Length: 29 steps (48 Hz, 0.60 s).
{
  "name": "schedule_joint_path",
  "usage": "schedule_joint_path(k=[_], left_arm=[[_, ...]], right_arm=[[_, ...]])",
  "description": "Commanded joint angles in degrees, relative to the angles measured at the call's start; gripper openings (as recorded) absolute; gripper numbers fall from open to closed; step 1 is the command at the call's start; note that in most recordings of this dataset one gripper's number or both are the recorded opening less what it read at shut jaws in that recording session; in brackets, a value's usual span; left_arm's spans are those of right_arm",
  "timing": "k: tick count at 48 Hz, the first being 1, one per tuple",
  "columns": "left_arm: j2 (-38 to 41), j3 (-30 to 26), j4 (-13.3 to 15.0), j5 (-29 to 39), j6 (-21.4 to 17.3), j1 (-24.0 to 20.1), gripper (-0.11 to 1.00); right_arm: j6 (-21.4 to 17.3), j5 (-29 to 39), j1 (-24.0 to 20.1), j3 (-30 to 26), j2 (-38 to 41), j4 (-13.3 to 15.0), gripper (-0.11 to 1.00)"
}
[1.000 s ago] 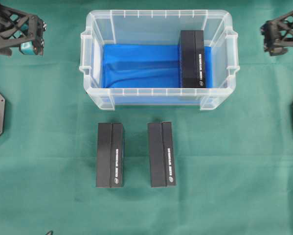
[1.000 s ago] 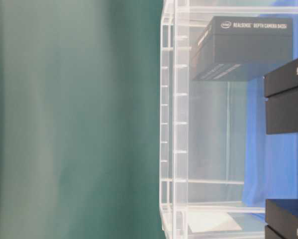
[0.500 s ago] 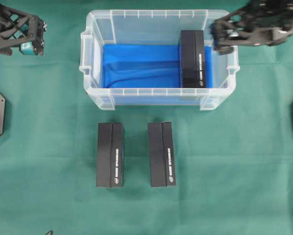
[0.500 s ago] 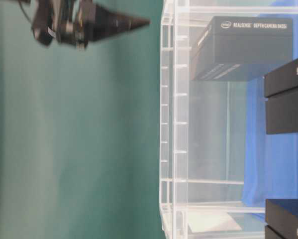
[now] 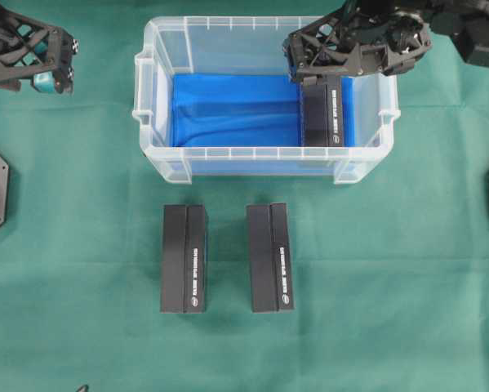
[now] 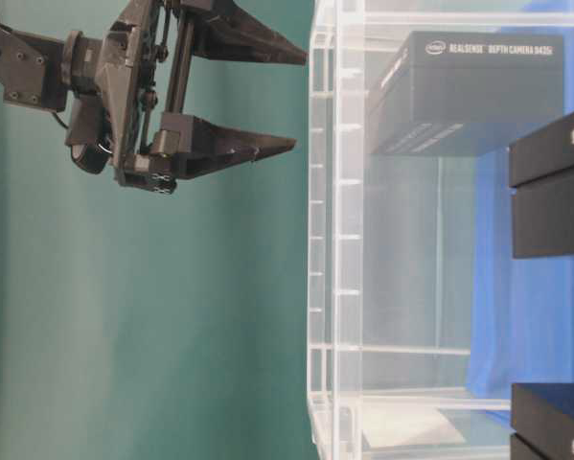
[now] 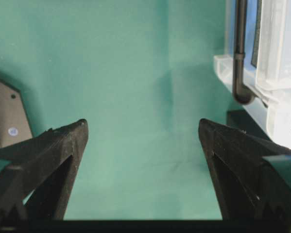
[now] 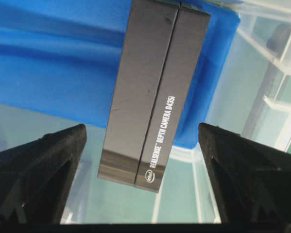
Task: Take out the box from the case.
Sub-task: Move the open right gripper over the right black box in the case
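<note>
Reaching over the case [image 5: 264, 155], the right pincer [image 5: 305, 61] hangs released above the box [image 5: 322, 110].

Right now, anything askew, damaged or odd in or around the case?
Nothing stands out. One box lies flat on the blue lining at the case's right end, and two boxes lie parallel on the cloth in front.

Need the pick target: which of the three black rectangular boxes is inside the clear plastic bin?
The black box on the blue lining at the bin's right end; the other two lie on the green cloth.
</note>
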<state>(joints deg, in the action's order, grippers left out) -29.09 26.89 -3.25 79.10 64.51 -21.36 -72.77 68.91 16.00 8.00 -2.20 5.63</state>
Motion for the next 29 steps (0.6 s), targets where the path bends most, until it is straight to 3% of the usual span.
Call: schedule_joint_path(k=[1,29], left_arm=[[-0.5,-1.1,0.1,-0.2,-0.2,-0.2,0.90],[-0.2,-1.5,0.1,-1.1,-0.2,-0.2,0.90]], right_arm=[[-0.3,0.0,-0.3,-1.2,-0.8,0.4,0.91],[-0.4,0.1,-0.4,-1.1,-0.8,0.7,0.91]])
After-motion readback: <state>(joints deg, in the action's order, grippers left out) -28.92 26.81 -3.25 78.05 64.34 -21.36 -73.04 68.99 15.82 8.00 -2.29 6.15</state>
